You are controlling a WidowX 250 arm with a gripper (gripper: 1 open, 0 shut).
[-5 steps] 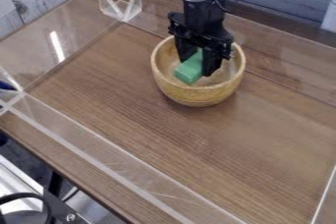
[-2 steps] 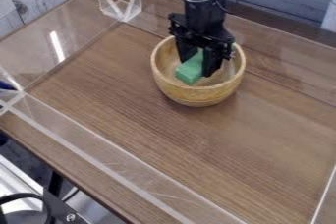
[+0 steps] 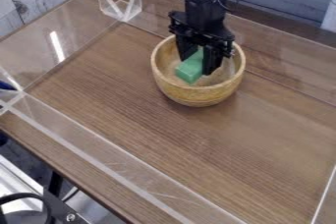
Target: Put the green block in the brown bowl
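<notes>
The brown bowl (image 3: 199,95), round and light tan, stands on the wooden table right of centre toward the back. My gripper (image 3: 199,65) points straight down into it from above. The green block (image 3: 191,70) is tilted between the black fingers, inside the bowl and low over its bottom, and the fingers look shut on it. The block's upper end is hidden behind the fingers. I cannot tell whether its lower end touches the bowl's floor.
The wooden table (image 3: 144,140) is ringed by low clear plastic walls, with one along the front left edge (image 3: 79,159). A clear plastic bracket (image 3: 121,7) stands at the back left. A grey plank wall runs behind.
</notes>
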